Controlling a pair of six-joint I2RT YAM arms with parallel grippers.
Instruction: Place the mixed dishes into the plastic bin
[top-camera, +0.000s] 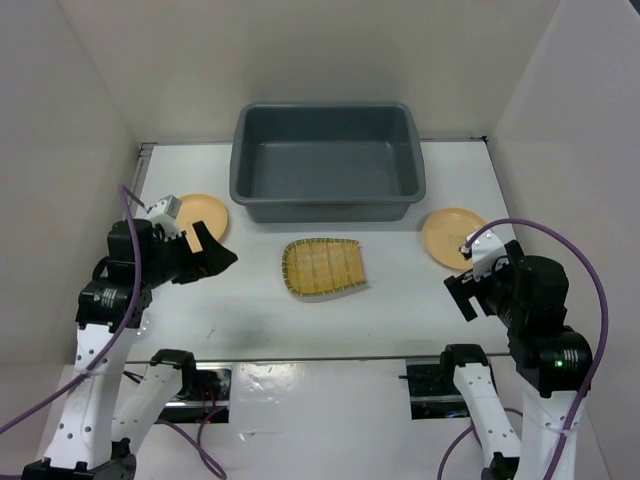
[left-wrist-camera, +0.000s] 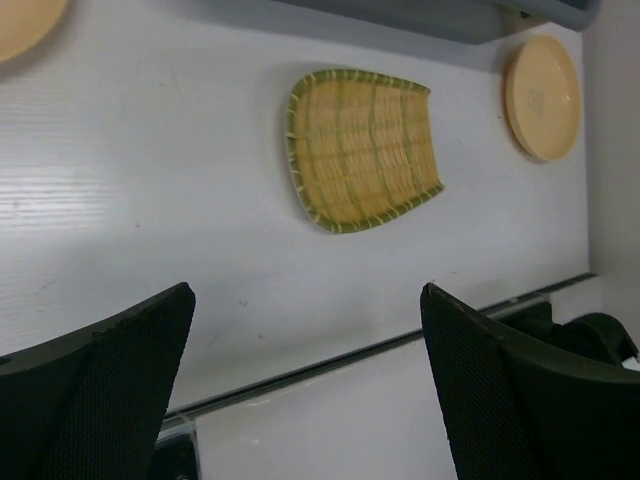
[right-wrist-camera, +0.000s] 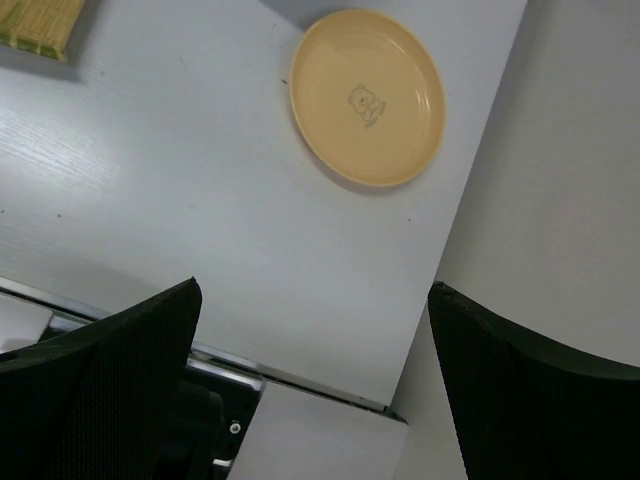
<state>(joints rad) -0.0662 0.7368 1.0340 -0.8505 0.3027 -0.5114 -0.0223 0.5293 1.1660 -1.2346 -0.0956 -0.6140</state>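
Top view, plastic bin (top-camera: 326, 208): a dark grey tub at the far middle of the table (top-camera: 400, 310), its long side facing the arms.
Top view, tray (top-camera: 323, 268): a yellow ribbed dish, flat on the table just in front of the bin's near wall and apart from it.
Top view, left plate (top-camera: 203, 213): a round yellow-orange plate on the table off the bin's near left corner, with the left arm partly across its near edge.
Top view, right plate (top-camera: 452, 236): the same kind of plate, on the table off the bin's near right corner.
Top view, left pincer (top-camera: 210, 255): raised over the table between the left plate and the tray, holding nothing.
Top view, right pincer (top-camera: 462, 295): raised just to the near side of the right plate, holding nothing.
Left wrist view, pincer (left-wrist-camera: 310, 390): both black fingers (left-wrist-camera: 110, 390) stand wide apart with bare table between them.
Left wrist view, dishes: the tray (left-wrist-camera: 365, 148) lies ahead in the middle, the right plate (left-wrist-camera: 543, 97) beyond it at upper right, and a sliver of the left plate (left-wrist-camera: 25, 22) shows at the top left corner. The bin's wall (left-wrist-camera: 450, 15) runs along the top edge.
Right wrist view, pincer (right-wrist-camera: 315, 390): the fingers (right-wrist-camera: 520, 390) are spread wide and grip nothing.
Right wrist view, dishes: the right plate (right-wrist-camera: 367, 97) lies ahead near the table's side edge, with a small bear drawing at its centre. A corner of the tray (right-wrist-camera: 40, 25) shows at top left.
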